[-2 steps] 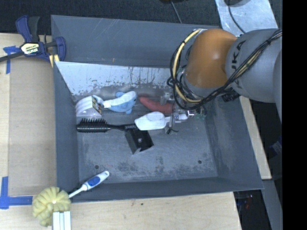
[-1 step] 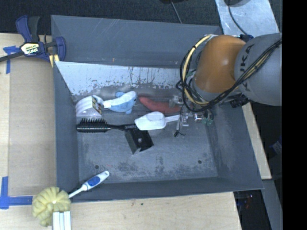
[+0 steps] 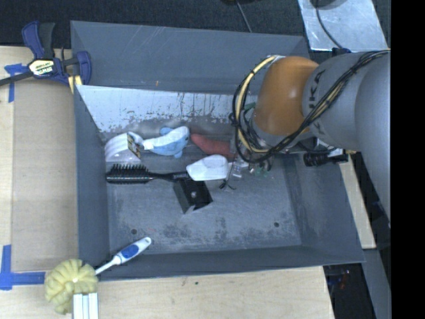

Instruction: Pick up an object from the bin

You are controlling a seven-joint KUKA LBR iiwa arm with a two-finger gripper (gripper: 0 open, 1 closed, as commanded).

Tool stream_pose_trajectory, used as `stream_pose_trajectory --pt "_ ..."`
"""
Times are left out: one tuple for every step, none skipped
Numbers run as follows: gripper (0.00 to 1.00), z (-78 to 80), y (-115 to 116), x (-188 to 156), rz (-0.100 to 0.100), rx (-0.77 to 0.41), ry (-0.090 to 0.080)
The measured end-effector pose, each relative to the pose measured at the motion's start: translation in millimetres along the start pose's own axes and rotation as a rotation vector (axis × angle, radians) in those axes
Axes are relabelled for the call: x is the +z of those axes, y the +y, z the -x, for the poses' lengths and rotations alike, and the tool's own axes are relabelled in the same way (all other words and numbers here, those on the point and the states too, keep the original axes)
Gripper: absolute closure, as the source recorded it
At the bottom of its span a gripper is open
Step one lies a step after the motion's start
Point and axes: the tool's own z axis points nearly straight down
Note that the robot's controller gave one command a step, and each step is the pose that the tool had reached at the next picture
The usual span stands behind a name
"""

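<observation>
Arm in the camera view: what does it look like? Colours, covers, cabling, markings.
A silver-grey rounded-link arm with dark lettering on the link near the wrist, too partial to read. A glossy orange domed cover caps the wrist; black and yellow cables loop round its left side. Below it the gripper is dark, detail unclear.

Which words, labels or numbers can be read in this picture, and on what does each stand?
Grey arm, beside its orange cover: dark letters, perhaps "KU", partly hidden by cables; not surely readable.
White roll at the bin's back left: small coloured label, too small to read.
Other things in the bin: no readable text.
</observation>
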Motion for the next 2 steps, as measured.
stream_pose_trajectory --pt "0.00 29.6 -16 12 -0.001 -0.214 0.007" --pt "0.00 6.4 24 13 0.003 -0.047 -0.014"
